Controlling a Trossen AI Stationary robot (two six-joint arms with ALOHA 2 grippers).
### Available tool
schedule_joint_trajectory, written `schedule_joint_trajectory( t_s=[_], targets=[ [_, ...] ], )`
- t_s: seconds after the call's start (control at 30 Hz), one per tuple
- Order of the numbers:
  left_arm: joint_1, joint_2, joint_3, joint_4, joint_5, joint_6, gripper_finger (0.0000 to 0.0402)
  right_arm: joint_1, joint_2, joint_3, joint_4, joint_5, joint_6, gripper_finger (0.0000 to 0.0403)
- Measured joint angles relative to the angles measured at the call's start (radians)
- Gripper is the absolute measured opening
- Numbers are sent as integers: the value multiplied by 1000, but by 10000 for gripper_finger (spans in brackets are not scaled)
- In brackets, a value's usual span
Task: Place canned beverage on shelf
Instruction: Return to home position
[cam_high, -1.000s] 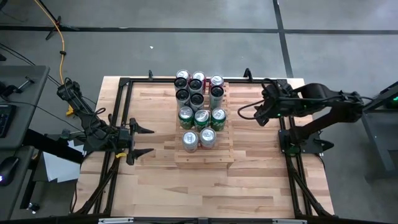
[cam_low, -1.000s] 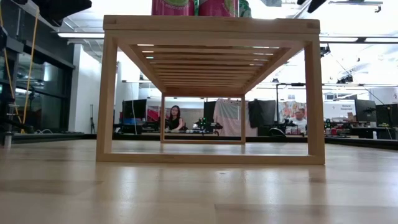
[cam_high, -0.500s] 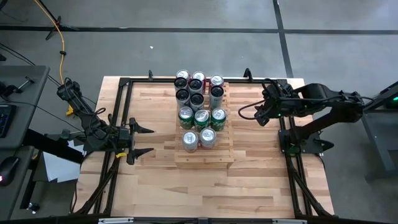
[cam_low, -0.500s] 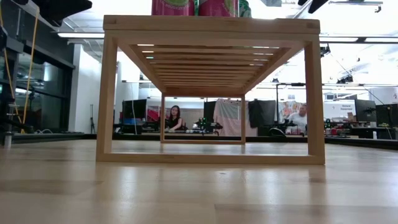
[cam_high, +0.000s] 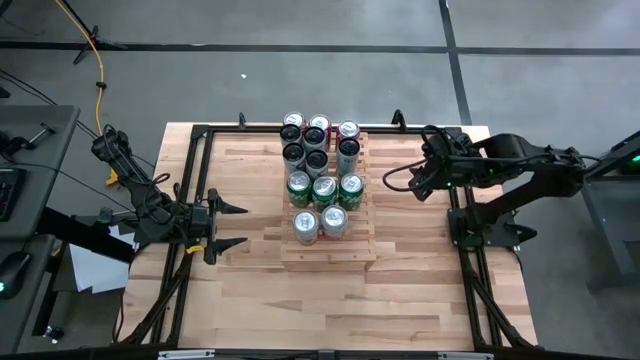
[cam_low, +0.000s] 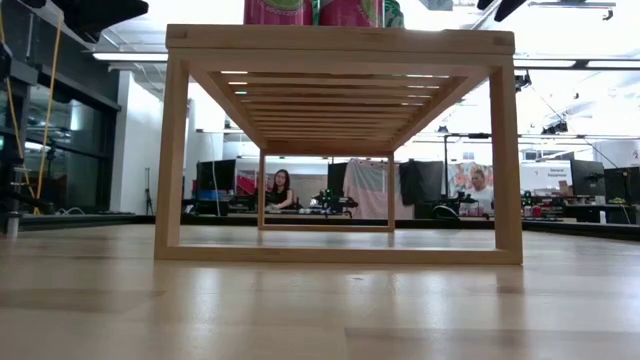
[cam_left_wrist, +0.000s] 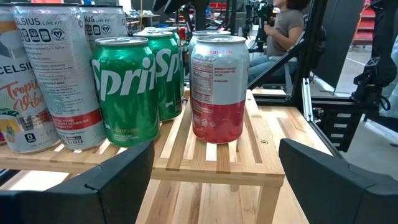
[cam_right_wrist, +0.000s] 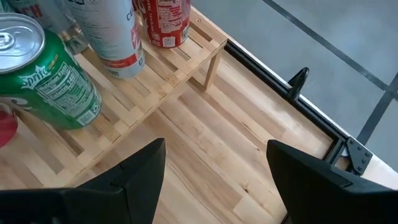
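The left gripper (cam_high: 238, 227) hovers over the left side of the counter (cam_high: 250, 305), its fingers spread wide with nothing between them, pointing right toward the shelf (cam_high: 325, 252); the shelf sits mid-counter between the arms, its long axis running from near edge to far edge, across the line joining the grippers; the cans (cam_high: 322, 188) stand upright in rows on it, leaving its near end bare, and none shows on the bare counter; the right gripper (cam_high: 418, 183) hangs right of the shelf, likewise parted and empty; neither arm looks clearly nearer, so each retreat should simply go outward, away from the shelf.
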Motion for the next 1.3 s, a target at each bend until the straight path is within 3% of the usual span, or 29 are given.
schedule_joint_trajectory(
  t_s=[0.53, 1.3],
  targets=[
    [0, 0, 0, -5, -40, -2, 335, 0, 2, 0, 12, 110, -57, 264],
    [0, 0, 0, -9, -40, -10, 335, 0, 1, 0, -7, 113, -68, 264]
  ],
)
